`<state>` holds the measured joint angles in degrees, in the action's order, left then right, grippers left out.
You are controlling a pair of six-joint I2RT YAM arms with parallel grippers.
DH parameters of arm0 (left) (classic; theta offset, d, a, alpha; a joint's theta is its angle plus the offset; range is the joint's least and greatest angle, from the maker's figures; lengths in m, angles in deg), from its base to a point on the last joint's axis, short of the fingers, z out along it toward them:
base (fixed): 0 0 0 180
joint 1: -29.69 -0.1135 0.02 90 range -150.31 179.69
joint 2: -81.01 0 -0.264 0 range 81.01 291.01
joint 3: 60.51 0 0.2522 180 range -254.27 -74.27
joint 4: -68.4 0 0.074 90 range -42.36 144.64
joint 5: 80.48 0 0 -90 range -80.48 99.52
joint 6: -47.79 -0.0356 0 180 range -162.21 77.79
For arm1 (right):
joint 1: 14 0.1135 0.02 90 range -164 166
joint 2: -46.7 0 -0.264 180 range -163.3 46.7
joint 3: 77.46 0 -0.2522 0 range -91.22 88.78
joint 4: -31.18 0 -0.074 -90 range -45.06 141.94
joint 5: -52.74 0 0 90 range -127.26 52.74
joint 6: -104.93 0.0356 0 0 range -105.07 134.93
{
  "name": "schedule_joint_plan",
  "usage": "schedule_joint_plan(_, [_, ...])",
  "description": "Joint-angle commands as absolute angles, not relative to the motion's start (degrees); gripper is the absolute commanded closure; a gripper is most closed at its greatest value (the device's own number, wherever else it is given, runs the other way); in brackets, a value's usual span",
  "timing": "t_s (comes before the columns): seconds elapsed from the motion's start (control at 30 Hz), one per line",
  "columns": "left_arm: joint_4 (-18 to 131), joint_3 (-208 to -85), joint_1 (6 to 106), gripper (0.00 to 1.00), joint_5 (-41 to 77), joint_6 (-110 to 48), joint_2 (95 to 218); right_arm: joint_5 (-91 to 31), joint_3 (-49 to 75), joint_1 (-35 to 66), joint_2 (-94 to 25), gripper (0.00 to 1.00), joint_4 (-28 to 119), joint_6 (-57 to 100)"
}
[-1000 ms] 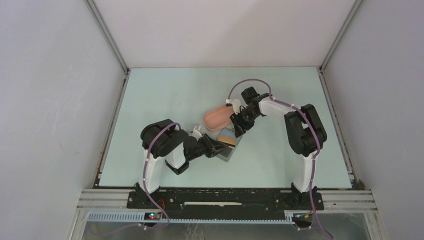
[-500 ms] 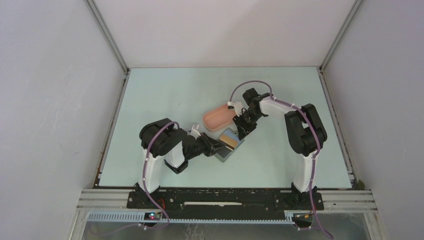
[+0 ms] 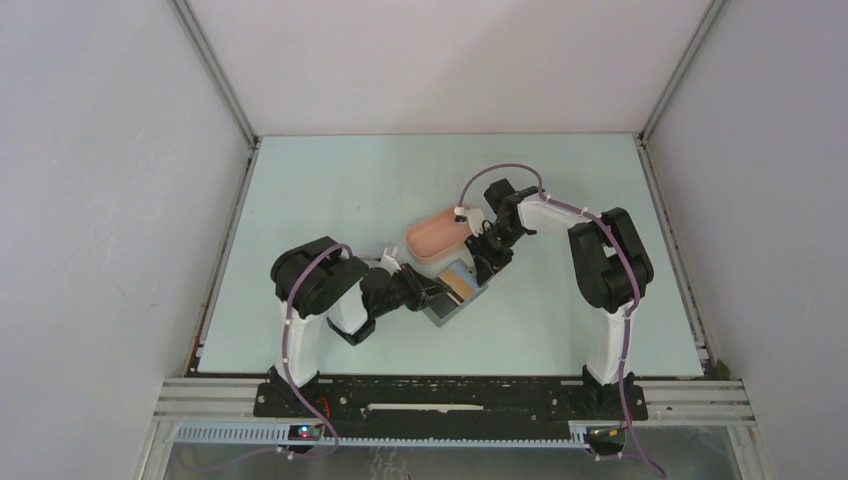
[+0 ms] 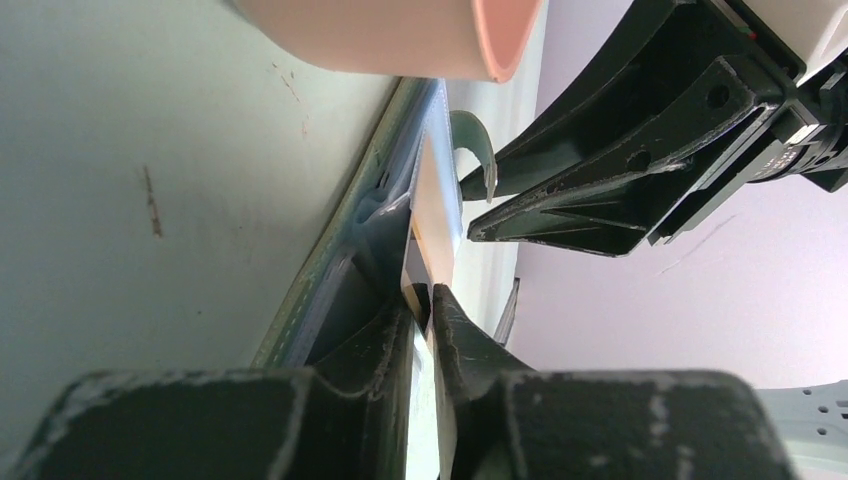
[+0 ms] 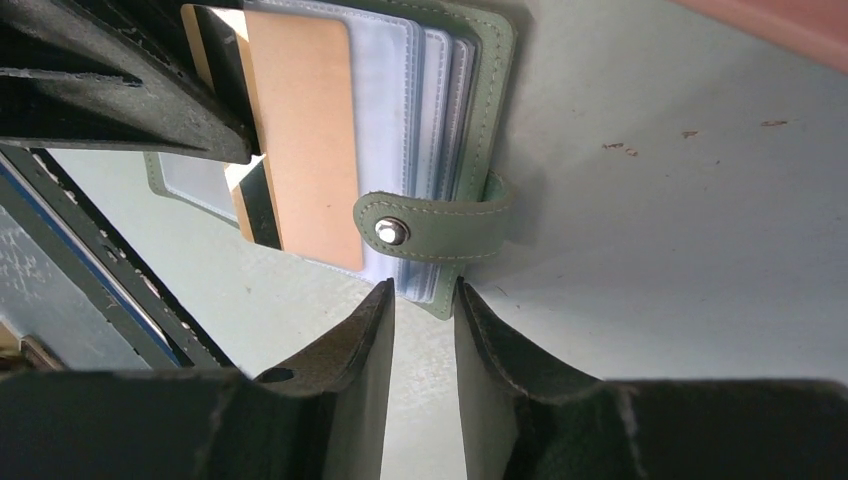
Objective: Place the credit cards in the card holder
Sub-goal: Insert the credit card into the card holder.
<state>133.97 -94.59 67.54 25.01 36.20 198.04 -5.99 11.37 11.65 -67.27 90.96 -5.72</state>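
Card holder [image 5: 432,130] lies open, credit card [image 5: 305,130] atop its sleeves.

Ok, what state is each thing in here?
Grey-green folding card holder: lying open, clear sleeves showing, snap tab undone.
Left hand: shut on the yellowish-tan credit card.
Credit card: held over the sleeves; whether slotted in, unclear.
Right hand: jaws parted, tips astride the holder's edge.
Pink oblong tray: lying beside the holder.
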Motion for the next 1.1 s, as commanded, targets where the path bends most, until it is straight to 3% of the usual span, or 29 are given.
schedule_joint_plan(0.0, [125.6, -93.4, 67.2, 0.81, 23.1, 30.5, 196.7, -0.6, 11.4, 12.2, -67.2, 0.63, 92.0, -4.3])
schedule_joint_plan(0.13, [124.7, -92.6, 67.2, 0.76, 22.9, 29.9, 195.8, -0.6, 11.8, 11.7, -66.9, 0.62, 91.2, -4.1])
schedule_joint_plan(0.47, [124.3, -90.2, 67.3, 0.75, 21.5, 29.9, 194.7, -0.7, 11.8, 11.7, -67.9, 0.62, 90.7, -3.8])
schedule_joint_plan(1.07, [125.7, -88.5, 67.5, 0.84, 21.2, 30.3, 194.3, -0.1, 12.0, 11.8, -69.0, 0.63, 89.8, -3.1])
